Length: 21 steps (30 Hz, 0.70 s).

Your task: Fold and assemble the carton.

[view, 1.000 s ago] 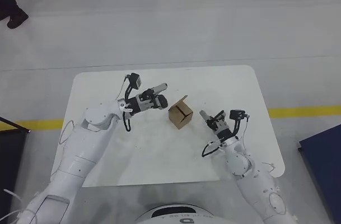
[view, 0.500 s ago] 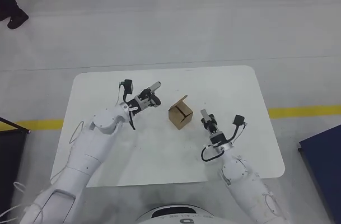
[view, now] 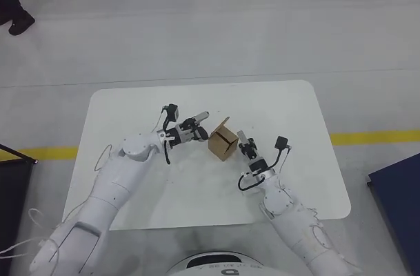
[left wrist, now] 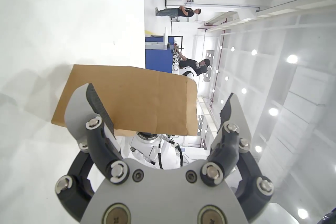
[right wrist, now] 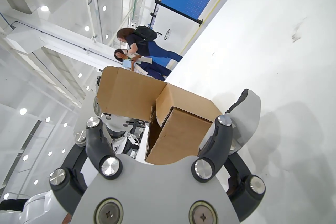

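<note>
A small brown carton (view: 223,139) sits on the white table (view: 285,110), with one flap standing up along its far edge. My left gripper (view: 202,122) is open just left of the carton. In the left wrist view a plain side of the carton (left wrist: 131,96) lies just beyond the spread fingers (left wrist: 90,101). My right gripper (view: 243,143) is open at the carton's right side. In the right wrist view the carton (right wrist: 181,130) lies between the jaws, one finger (right wrist: 246,107) close beside its wall, and a gap shows between its folded panels.
The table spreads wide and bare around the carton on all sides. A yellow floor line (view: 382,136) runs past the table's right edge, and a blue panel (view: 403,186) stands off to the right.
Both grippers have closed in on the carton from either side. The right one has slid left up to its wall. The carton has stayed about where it was.
</note>
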Tool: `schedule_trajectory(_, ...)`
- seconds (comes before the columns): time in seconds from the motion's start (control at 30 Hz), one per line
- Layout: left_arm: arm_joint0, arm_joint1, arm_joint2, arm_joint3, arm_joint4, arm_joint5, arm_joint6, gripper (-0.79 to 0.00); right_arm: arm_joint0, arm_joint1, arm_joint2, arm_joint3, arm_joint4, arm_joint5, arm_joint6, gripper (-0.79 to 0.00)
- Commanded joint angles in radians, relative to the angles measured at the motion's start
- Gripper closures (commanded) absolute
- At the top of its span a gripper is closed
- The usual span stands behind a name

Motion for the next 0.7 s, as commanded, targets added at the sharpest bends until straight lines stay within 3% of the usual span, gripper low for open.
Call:
schedule_trajectory(0.0, 0.031, 0.008, -0.016, -0.028, -0.001, -0.001, -0.019, -0.785, 0.012, -0.003, -0.003, 0.012, 0.036, -0.015, 0.024, -0.785)
schedule_trajectory(0.37, 0.177, 0.051, -0.110, -0.251, 0.039, 0.054, -0.056, -0.785, 0.078, -0.021, -0.036, 0.052, 0.105, -0.038, 0.125, -0.785)
schedule_trajectory(0.67, 0.292, 0.113, -0.259, -0.420, 0.334, 0.124, -0.012, -0.785, 0.054, -0.022, -0.020, 0.048, 0.117, -0.073, 0.133, -0.785)
